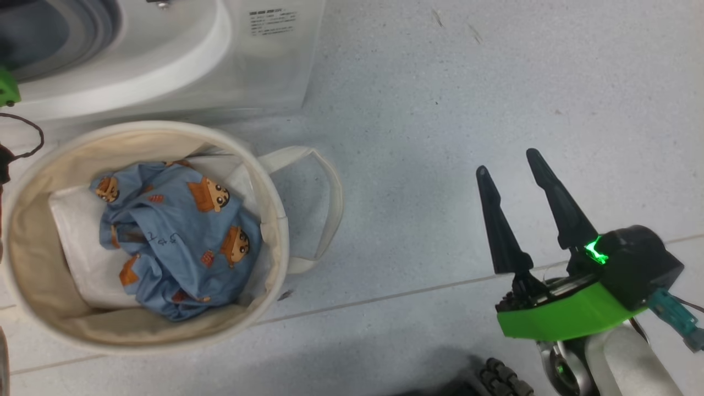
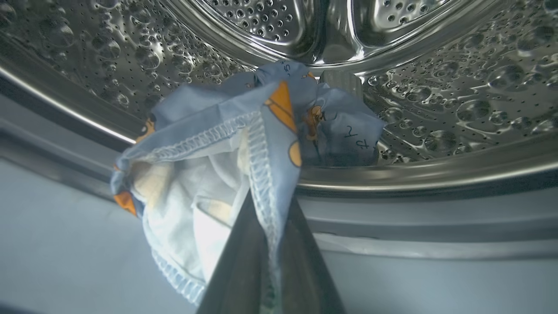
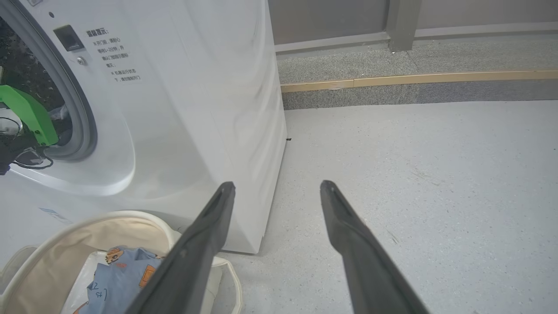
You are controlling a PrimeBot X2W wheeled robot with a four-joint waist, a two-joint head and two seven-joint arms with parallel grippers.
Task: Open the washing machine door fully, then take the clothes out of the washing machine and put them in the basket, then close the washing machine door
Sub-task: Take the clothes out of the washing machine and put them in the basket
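Inside the washing machine's steel drum (image 2: 436,87), my left gripper (image 2: 267,198) is shut on a light blue piece of the clothes (image 2: 200,165) with orange bears, which is bunched at the drum's front lip. A second piece of the clothes (image 1: 176,236) lies in the cream basket (image 1: 33,165), on the floor in front of the white washing machine (image 1: 231,60). My right gripper (image 1: 507,161) hangs open and empty over the floor to the right of the basket. The washing machine door is out of view.
The basket's loop handle (image 1: 324,181) sticks out toward the right gripper. My left arm's green wrist mount (image 3: 26,113) sits in the machine's round opening. A low grey step with a wooden strip (image 3: 414,78) runs along the back wall.
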